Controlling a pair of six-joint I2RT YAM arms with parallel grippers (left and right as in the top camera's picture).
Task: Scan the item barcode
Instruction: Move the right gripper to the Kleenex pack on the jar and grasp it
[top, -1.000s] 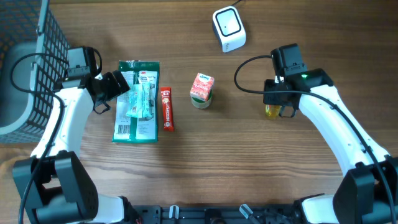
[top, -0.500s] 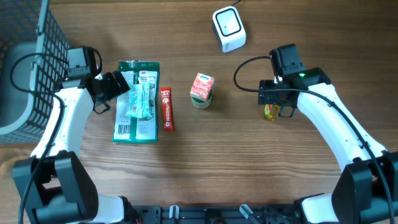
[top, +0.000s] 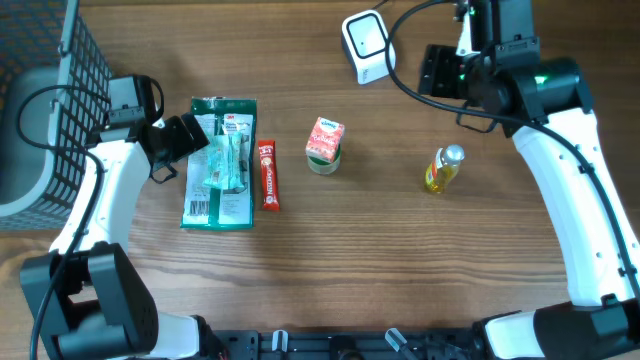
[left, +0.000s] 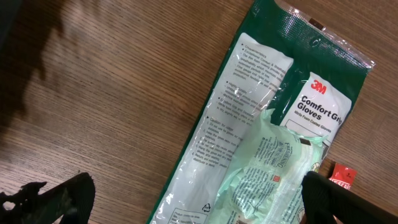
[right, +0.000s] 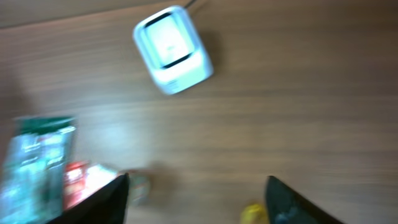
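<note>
**Two grippers open, bottle loose on the table**

Both pairs of fingers stand wide apart with nothing gripped between them.

The right gripper (top: 438, 72) hangs high above the table (top: 400, 260). The scanner (top: 367, 45) sits just off its fingers, toward the far edge. The bottle (top: 442, 168), small and yellow, rests on the wood on the near side of those fingers, well apart from them and untouched. Whether it stands or lies cannot be told. The right wrist view is blurred. In it the scanner (right: 173, 50) lies ahead of the open fingers (right: 109, 199), and a yellow scrap of the bottle (right: 254, 214) shows at the bottom edge, just inside the right-hand finger.

The left gripper (top: 188, 135) is low at the edge of the gloves pack (top: 220, 160). Seen from its wrist, the fingers (left: 59, 199) straddle the green pack (left: 267, 124) without pinching it.

Beyond the pack, away from the left fingers, lie a red tube (top: 268, 175) and then a carton (top: 325, 143). A basket (top: 40, 90) stands behind the left arm.
</note>
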